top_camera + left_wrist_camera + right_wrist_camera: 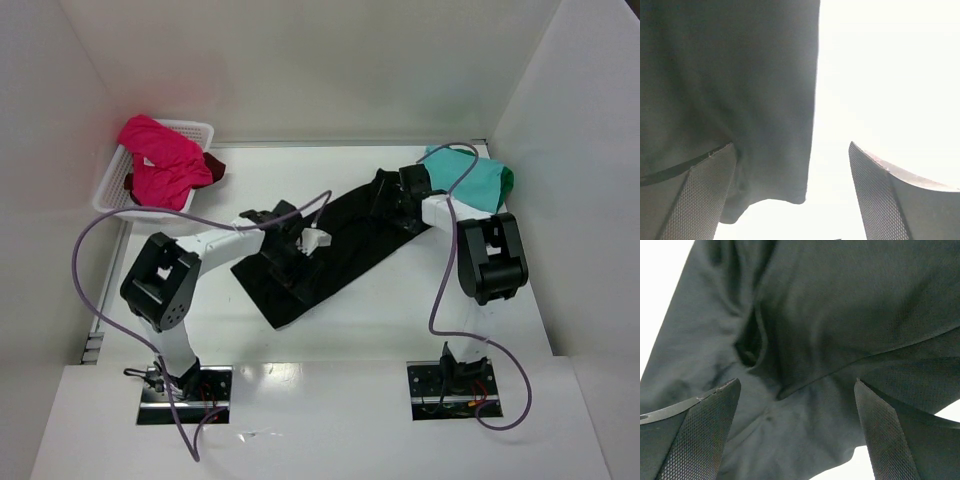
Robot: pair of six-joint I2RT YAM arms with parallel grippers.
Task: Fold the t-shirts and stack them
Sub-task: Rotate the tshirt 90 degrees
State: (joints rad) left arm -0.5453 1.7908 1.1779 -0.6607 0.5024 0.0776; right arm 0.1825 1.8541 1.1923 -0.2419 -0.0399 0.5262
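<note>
- Black tee [335, 245]: lies as a long diagonal strip mid-tabletop [400, 310]; matte knit, softly creased, one straight hem edge against glossy white.
- Left end effector [790, 150]: gapes wide over that hem, grips nothing; wedge-shaped fingers [705, 195] with fine cross-hatched faces, one above cloth, the other above bare white.
- Right end effector [796, 385]: spreads wide at the strip's far end, grips nothing; both tips above rumpled black folds and a raised seam.
- Pink tee [158, 165]: heaps in a white lattice basket [205, 130], far left; dark red tee [215, 170] bunches at its right rim.
- Teal tee [470, 180]: sits folded far right, green tee [508, 180] edging out beside it.
</note>
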